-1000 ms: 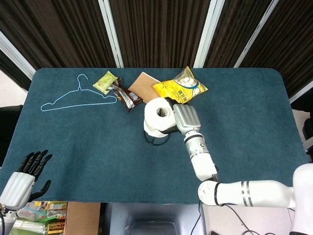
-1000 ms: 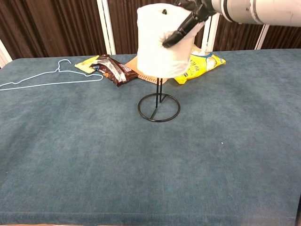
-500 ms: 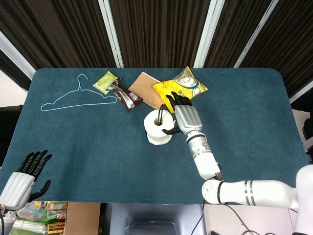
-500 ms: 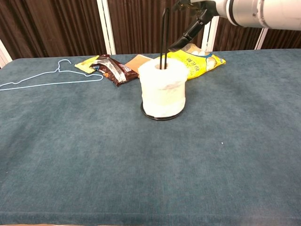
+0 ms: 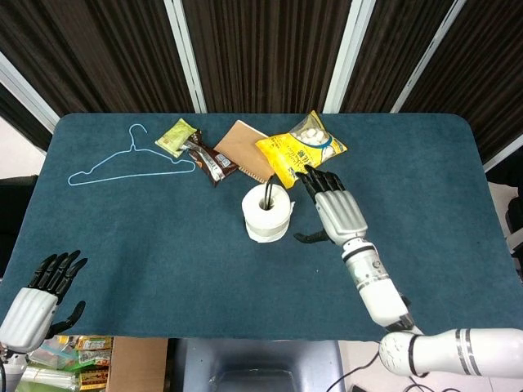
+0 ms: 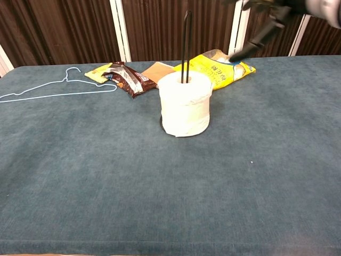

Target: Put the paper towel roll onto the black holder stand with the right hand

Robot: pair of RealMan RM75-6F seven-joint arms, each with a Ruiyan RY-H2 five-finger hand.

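**Roll seated on stand, right hand clear**

The roll [image 5: 266, 214] sits upright on the stand [image 6: 185, 41], the black rod rising through its core; it stands mid-table [image 5: 147, 245], near the yellow bag [image 5: 301, 149]. The right hand [image 5: 335, 212] hovers just right of the roll, apart from it, fingers spread and holding nothing; the left hand [image 5: 37, 298] hangs off the table's near left corner, fingers apart, empty. A hanger [image 5: 131, 163], snack packets [image 5: 196, 149] and a brown notebook [image 5: 241, 144] lie behind.

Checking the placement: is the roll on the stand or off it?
On. The roll sits upright at the base with the stand's rod rising through its core; the right hand is apart, holding nothing.
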